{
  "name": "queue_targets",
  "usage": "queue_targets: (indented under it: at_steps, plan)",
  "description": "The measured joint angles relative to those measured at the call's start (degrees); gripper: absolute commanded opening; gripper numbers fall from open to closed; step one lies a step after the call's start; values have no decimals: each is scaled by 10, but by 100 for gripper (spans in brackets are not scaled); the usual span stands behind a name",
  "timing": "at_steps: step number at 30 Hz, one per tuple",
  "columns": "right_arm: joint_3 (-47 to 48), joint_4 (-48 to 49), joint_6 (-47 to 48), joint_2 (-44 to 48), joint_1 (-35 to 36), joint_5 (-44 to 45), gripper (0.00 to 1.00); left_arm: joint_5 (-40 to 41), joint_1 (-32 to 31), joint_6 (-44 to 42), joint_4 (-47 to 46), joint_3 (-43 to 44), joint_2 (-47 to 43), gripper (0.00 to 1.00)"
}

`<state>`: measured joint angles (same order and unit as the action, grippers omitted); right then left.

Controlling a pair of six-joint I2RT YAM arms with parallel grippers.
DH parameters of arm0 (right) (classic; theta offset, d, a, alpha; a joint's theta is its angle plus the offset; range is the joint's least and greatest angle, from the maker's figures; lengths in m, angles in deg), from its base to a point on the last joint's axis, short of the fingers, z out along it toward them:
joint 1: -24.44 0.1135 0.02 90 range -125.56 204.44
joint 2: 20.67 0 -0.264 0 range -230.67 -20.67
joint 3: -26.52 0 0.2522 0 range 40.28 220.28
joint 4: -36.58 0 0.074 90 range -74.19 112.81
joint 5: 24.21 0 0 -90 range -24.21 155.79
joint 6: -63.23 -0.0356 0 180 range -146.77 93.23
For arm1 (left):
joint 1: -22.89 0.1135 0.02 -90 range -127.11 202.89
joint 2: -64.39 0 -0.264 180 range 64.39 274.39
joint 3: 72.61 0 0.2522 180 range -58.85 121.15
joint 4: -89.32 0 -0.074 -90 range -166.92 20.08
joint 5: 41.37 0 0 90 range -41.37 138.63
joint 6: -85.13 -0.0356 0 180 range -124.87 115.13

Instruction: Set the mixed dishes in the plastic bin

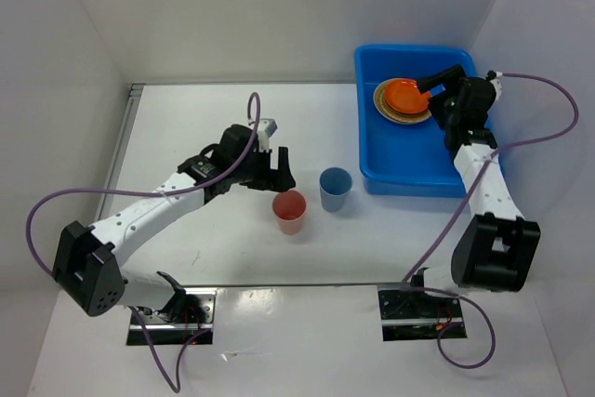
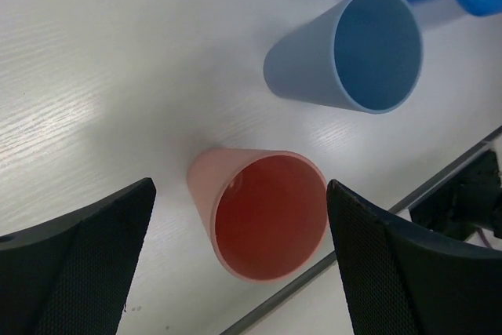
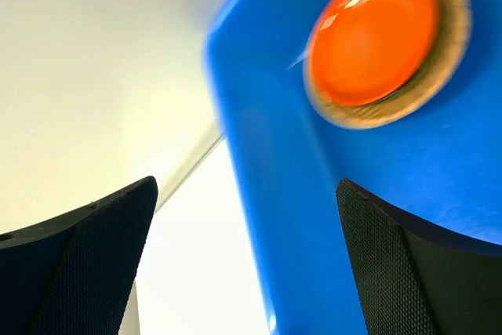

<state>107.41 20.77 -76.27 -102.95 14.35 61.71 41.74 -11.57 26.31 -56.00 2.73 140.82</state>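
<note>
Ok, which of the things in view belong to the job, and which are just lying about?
Part of the job: blue bin; orange plate and the tan dish under it, both in the bin; pink cup and blue cup, upright on the table.
Just there: the table itself; purple cables on the arms.

White table [image 1: 186, 127], faint wood grain up close. Pink cup [image 1: 289, 211] and blue cup [image 1: 335, 189] standing upright around the middle, close together but not touching, blue one to the right and slightly farther back. Bin [image 1: 414, 183] parked at the far right.
</note>
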Motion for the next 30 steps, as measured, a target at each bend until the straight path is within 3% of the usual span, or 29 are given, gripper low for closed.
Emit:
queue_targets:
  at_steps: [7, 11, 15, 18, 21, 26, 30]
  plan:
    - [-71, -1, 50, 116, 68, -43, 99, 59, -19, 4, 1, 2, 9, 90]
    - [-80, -17, 88, 155, 110, -56, 99, 78, -18, 6, 7, -3, -7, 81]
    - [-80, -36, 125, 176, 142, -83, 99, 81, -18, 5, 15, -10, -24, 80]
    - [-80, -53, 153, 181, 180, -95, 99, 87, -18, 7, 18, -25, -31, 90]
    - [-78, -96, 180, 180, 275, -71, 97, 112, -18, 17, 26, -44, -41, 97]
    - [-73, -163, 195, 167, 421, -10, 89, 153, -8, 34, 32, -64, -76, 99]
    - [-73, -203, 191, 150, 482, 23, 79, 179, 24, 38, 33, -67, -99, 99]
